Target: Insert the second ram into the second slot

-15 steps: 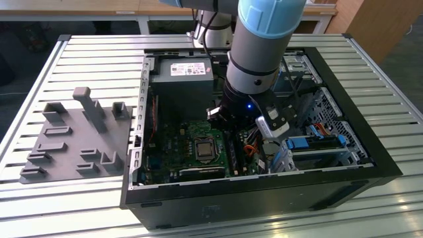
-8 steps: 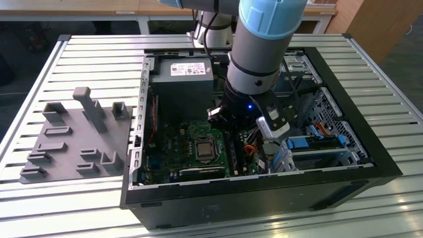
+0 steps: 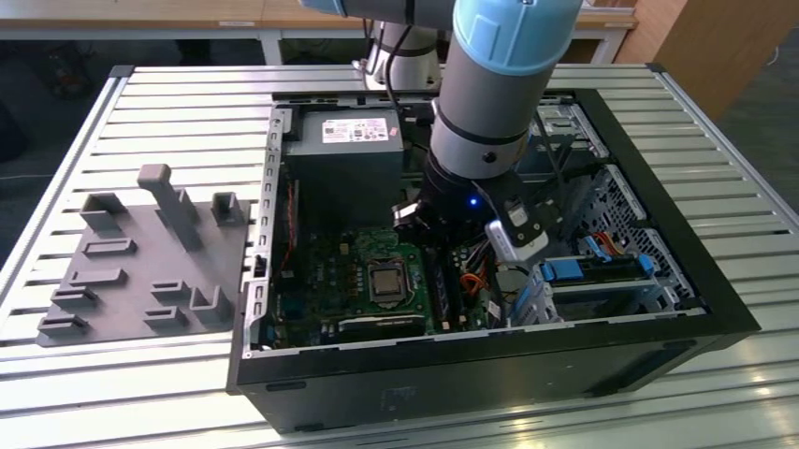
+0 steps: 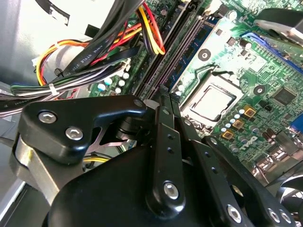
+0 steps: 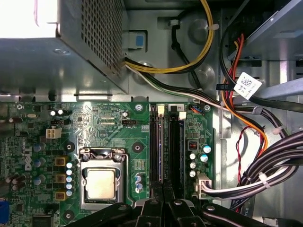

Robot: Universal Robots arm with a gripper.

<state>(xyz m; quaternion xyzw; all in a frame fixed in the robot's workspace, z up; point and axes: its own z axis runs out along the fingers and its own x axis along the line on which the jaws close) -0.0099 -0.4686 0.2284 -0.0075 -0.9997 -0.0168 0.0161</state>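
The second ram (image 5: 162,151) is a thin blue stick standing on edge in the slot nearest the processor socket (image 5: 101,182). Its blue face with dark chips (image 4: 191,47) shows in the second wrist view. Beside it, on the cable side, runs a black slot (image 5: 177,151). My gripper (image 5: 164,196) (image 4: 165,101) is shut, with its fingertips in line with the stick at its near end. I cannot tell whether they touch it. In the exterior view the gripper (image 3: 440,267) reaches down into the open computer case (image 3: 500,374).
A power supply box (image 3: 343,150) stands at the back of the case. Bundled cables (image 5: 265,156) (image 4: 94,52) run close beside the slots, and drive bays (image 3: 600,271) sit at the exterior view's right. A grey holder fixture (image 3: 144,262) lies on the slatted table at the left.
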